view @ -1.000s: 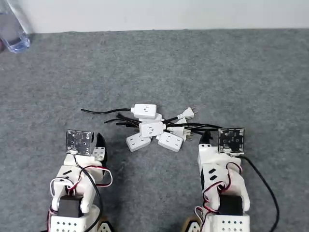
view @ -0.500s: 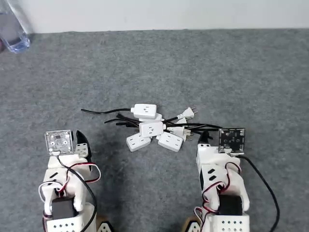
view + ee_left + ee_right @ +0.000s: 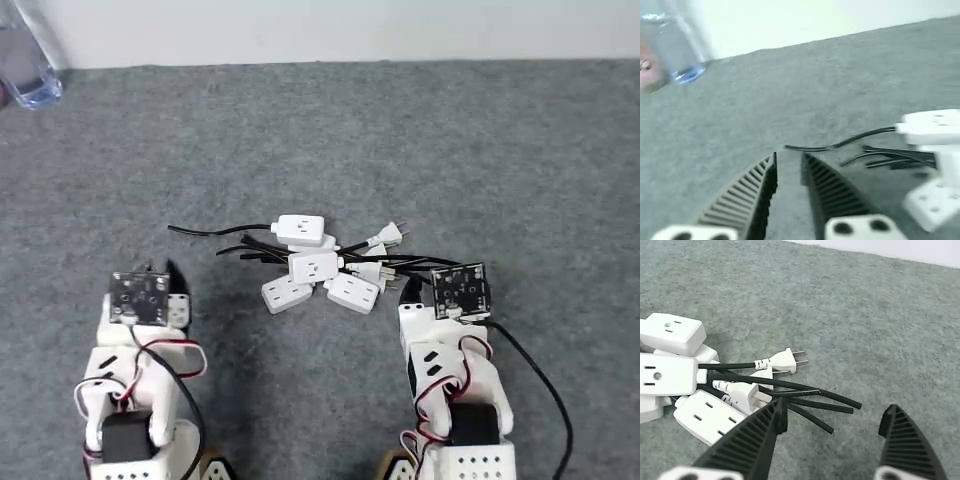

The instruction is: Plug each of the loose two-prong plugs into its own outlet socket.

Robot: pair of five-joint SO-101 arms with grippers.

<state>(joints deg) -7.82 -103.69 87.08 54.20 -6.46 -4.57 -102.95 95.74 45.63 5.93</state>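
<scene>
While both arms sit at the near side of the grey bench (image 3: 520, 150), you have the whole tangle lying between them and just ahead. Five white outlet sockets (image 3: 314, 266) are bunched near the middle, and their short black cords (image 3: 410, 262) cross each other and trail out to both sides. The loose two-prong plugs (image 3: 388, 236) are on the side nearer your right arm, and those you can see lie outside the sockets. Your left claw (image 3: 789, 162) hangs high over bare bench, its fingers parted by only a narrow slit with nothing in it. It points toward the free end of one cord and is well short of the nearest socket (image 3: 932, 127). Your right claw (image 3: 836, 415) is spread wide and holds nothing, poised over the cut ends of the cords. Just beyond it a plug (image 3: 785, 359) lies flat with its two prongs bare, and a second plug (image 3: 747, 394) lies just beside a socket (image 3: 705, 417). A clear bottle (image 3: 25, 60) stands at the far left corner, well apart from the pile.
</scene>
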